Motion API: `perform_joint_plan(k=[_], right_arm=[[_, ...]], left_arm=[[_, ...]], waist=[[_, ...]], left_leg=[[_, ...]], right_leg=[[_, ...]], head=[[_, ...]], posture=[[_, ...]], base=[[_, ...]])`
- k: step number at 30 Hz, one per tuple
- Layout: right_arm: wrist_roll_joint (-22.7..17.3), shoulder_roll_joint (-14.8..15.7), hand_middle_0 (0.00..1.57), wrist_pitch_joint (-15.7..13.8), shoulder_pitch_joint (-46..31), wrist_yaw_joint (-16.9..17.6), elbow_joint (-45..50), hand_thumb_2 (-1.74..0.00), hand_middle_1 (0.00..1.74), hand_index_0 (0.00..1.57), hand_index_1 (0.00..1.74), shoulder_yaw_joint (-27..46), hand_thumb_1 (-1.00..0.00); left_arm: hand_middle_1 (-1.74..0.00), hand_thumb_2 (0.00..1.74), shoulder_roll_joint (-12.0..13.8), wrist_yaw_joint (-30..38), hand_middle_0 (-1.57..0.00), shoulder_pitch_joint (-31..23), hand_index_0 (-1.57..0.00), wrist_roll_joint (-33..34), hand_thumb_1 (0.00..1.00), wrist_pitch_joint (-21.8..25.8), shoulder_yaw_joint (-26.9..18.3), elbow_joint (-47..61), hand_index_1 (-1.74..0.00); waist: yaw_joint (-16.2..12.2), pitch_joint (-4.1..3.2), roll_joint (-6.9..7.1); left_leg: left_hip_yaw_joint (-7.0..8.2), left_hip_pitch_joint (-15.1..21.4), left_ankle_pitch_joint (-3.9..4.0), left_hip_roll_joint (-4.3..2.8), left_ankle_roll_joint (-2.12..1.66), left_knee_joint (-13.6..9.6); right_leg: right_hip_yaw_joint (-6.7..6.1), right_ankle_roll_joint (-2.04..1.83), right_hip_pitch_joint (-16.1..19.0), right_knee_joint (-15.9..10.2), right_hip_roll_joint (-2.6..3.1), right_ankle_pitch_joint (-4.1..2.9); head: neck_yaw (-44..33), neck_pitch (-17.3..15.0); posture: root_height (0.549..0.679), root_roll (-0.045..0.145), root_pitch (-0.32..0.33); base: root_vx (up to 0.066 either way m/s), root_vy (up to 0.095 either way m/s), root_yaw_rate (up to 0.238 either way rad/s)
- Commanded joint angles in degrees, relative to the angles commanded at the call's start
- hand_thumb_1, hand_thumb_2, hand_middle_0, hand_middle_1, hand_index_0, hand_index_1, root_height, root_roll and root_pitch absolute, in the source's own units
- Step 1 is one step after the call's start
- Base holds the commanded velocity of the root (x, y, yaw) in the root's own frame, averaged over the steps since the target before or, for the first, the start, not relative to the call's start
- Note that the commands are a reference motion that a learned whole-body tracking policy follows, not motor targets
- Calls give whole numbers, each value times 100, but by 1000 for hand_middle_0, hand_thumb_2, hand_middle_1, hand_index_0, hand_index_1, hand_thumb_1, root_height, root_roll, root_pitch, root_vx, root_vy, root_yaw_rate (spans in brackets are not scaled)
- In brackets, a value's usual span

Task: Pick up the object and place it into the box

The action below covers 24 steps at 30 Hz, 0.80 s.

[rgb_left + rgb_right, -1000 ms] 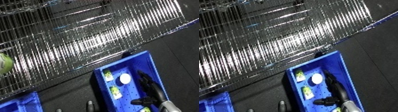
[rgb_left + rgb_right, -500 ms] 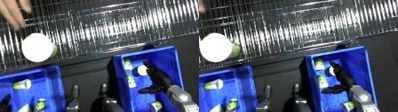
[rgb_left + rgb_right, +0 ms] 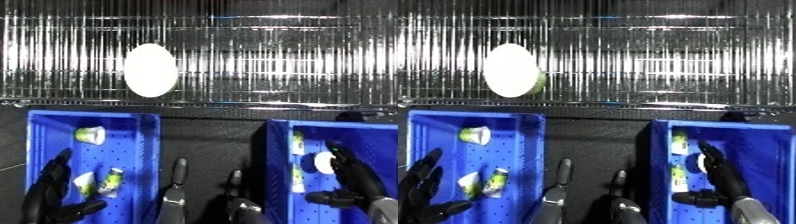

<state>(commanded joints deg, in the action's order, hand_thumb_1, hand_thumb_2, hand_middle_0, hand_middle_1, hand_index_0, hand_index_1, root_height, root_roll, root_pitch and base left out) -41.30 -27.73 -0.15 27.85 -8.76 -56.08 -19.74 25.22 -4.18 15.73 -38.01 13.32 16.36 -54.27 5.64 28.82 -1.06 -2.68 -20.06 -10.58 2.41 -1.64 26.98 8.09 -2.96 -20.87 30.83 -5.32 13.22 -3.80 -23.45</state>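
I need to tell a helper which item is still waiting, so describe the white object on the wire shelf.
Look at the metal wire shelf above the two blue bins. On its left part lies a white oval object, green-edged, a cup like the small cups in the bins.

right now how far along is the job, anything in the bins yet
Partly done: small cups already lie in the left bin and the right bin. Nothing is in hand; both the left robot hand and right robot hand are open. One white object is left on the wire shelf.
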Motion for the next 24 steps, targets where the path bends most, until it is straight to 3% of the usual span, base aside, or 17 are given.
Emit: perform_joint_plan(k=[6,14,24], right_arm=[[-75,33,0,-95,-90,-49,-89,0,0,0,0,-19,0],[-557,-22,0,-284,-401,-77,-166,0,0,0,0,142,0],[-820,0,0,-337,-564,-190,-272,0,0,0,0,195,0]], left_arm=[[0,0,75,326,0,-84,0,-305,0,497,-94,870,0],[0,0,307,532,0,-516,0,-385,0,1073,-199,2556,0],[0,0,498,477,0,-435,0,-215,0,1102,-202,3818,0]], waist=[[143,86,56],[427,97,133],[539,97,246]], left_leg=[[-75,-136,-41,3,19,135],[-233,-293,-69,64,34,153],[-305,-332,-112,88,42,173]], right_leg=[[90,-7,-55,92,-13,-6],[299,9,-113,141,-92,-16],[416,12,-86,157,-137,-23]], head=[[200,124],[565,402],[421,648]], posture=[[657,48,49],[657,45,63],[658,41,65]], base=[[4,-6,93],[6,-49,196],[15,-26,55]])
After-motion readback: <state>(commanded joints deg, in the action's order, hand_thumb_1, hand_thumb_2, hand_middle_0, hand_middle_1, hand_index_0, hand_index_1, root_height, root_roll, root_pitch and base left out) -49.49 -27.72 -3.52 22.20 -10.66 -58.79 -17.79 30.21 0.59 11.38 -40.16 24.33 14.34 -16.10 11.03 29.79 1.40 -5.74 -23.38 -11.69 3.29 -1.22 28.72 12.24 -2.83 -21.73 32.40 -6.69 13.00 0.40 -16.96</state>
